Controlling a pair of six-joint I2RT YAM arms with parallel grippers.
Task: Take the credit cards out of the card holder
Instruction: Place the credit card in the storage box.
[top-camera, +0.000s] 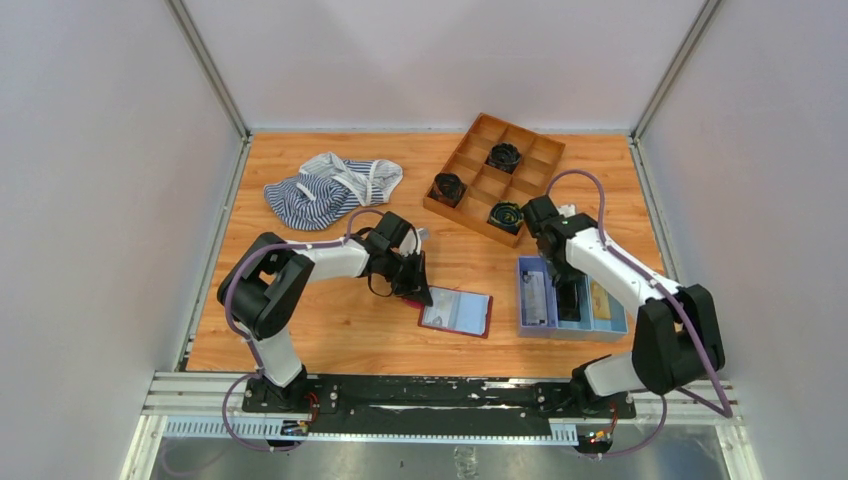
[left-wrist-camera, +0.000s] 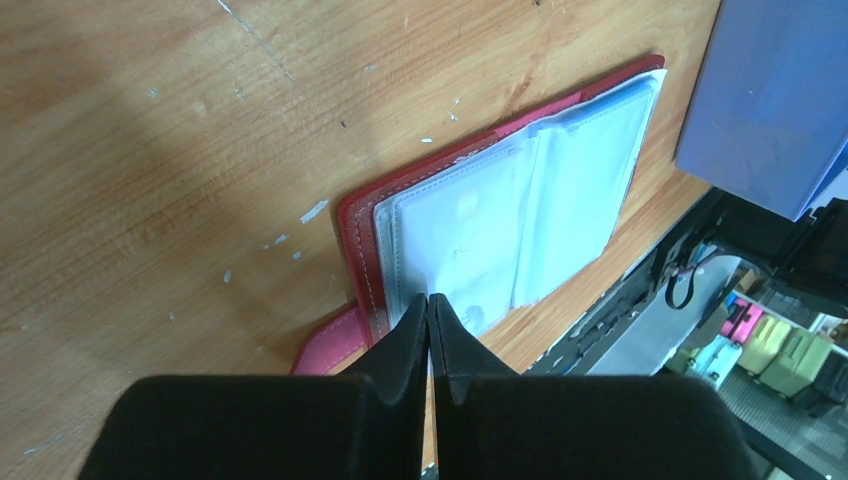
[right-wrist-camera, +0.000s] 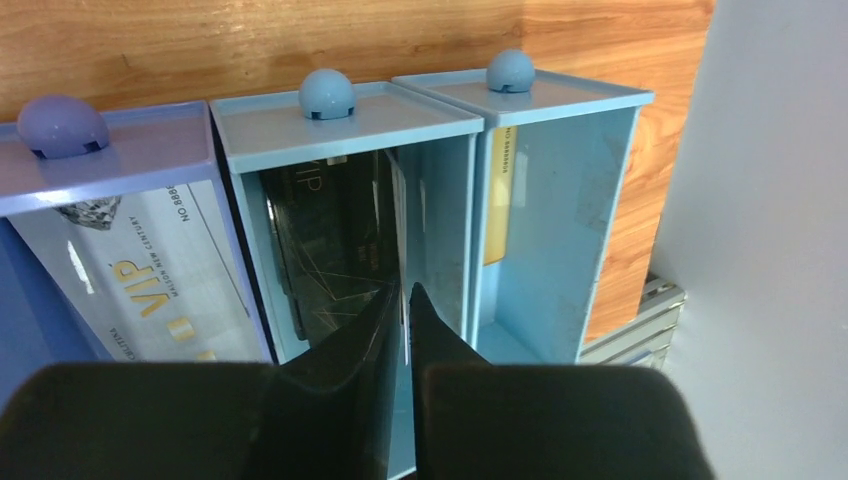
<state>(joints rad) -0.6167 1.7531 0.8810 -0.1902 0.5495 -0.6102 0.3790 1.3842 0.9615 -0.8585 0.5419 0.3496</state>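
Your left hand (left-wrist-camera: 428, 300), closed, touches the open card holder (left-wrist-camera: 500, 200); your right hand (right-wrist-camera: 404, 290), closed, hangs over a dark credit card (right-wrist-camera: 330, 240).

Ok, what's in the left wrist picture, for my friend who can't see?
Two black fingers, pressed together, reach the edge of an open dark-red card holder with pale blue pockets, on a wooden table. A blue tray peeks in top right.

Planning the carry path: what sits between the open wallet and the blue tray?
Nothing but a narrow strip of bare wooden table separates the wallet from the blue tray; they lie apart, as the top view shows.
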